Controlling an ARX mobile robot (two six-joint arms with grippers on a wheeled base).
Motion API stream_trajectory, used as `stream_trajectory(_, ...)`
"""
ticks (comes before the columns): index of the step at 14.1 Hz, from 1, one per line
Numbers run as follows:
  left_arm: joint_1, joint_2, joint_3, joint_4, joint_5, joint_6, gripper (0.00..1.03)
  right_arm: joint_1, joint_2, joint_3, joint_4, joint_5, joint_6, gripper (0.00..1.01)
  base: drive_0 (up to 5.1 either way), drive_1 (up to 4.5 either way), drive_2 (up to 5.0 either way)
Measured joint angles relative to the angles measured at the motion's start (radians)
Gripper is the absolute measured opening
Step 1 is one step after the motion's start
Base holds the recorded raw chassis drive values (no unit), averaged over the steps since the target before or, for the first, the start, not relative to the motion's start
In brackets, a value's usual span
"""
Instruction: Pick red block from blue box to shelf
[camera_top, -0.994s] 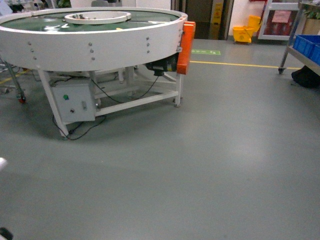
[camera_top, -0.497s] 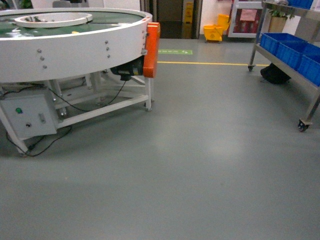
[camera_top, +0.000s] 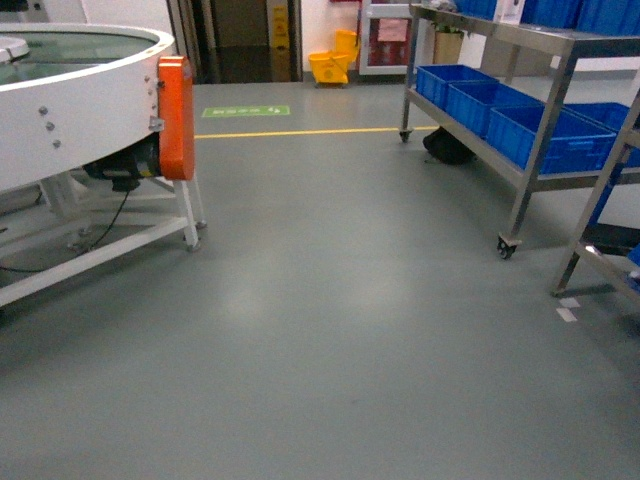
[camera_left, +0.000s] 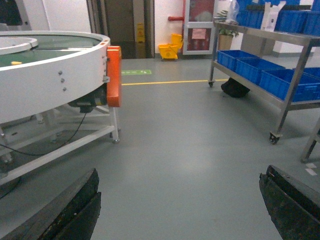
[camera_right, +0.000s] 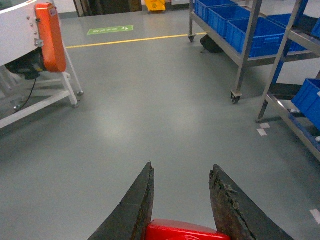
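My right end effector (camera_right: 182, 200) is clamped on the red block (camera_right: 182, 231), glossy hard plastic seen only at its top edge between the dark, scuffed fingers; I judge it light, rigid and slippery, best pinched on flat opposite sides. My left end effector (camera_left: 180, 205) stands wide apart, empty. The stainless-steel shelf (camera_top: 520, 105) lies ahead right.

The red block (camera_right: 182, 231) is glossy between black fingers (camera_right: 134, 205). Crates (camera_top: 545, 136) are bright blue on the silver shelf (camera_top: 521, 180). The floor (camera_top: 330, 330) seems plain grey-green, with one yellow line (camera_top: 300, 131).
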Motion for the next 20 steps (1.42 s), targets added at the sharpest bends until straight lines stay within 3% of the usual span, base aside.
stream_trajectory(14,0.000,0.000,0.000,-0.001,0.002,0.000,0.98,0.000,0.000,0.000,0.003,0.000,0.000,0.28,-1.3,2.52,-5.7)
stream_trajectory(20,0.000,0.000,0.000,0.000,0.002,0.000,0.98,0.000,0.000,0.000,0.003,0.000,0.000,0.28,-1.7,-1.67,-1.7)
